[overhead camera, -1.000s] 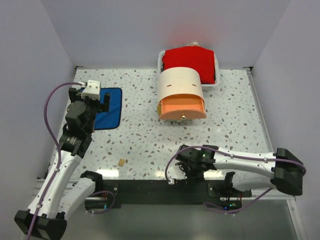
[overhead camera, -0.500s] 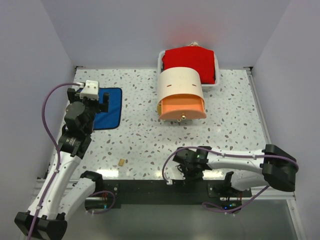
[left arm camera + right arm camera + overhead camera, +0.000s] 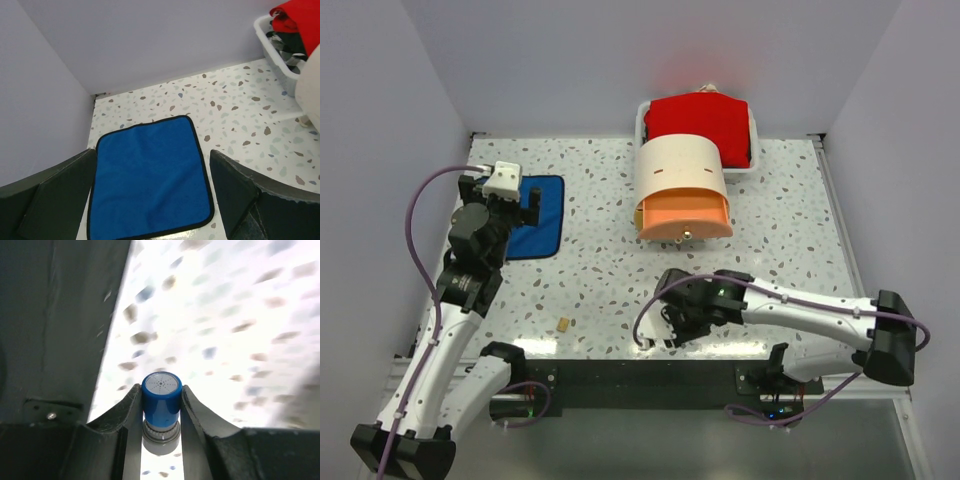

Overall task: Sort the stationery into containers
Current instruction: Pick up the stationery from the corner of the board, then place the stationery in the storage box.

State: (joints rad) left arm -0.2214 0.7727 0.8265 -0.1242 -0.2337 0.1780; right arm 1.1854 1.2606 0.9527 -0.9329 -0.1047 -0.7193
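1. Top view: we see the left arm (image 3: pixel 470 275) standing raised over the blue cloth (image 3: pixel 548 225) at far left. The right arm (image 3: pixel 800 310) lies stretched left along the desk's (image 3: pixel 590 270) near edge, with open desk toward the drawer unit (image 3: pixel 682 175).
2. Left wrist: the left jaws are wide above the cloth, with a wall close on the left.
3. Right wrist: the right jaws pinch the blue-grey cap piece (image 3: pixel 161 399) upright.

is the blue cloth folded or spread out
Spread out. In the left wrist view the cloth lies flat on the table as a single layer, with its black edging running round the sides in view and no folds.
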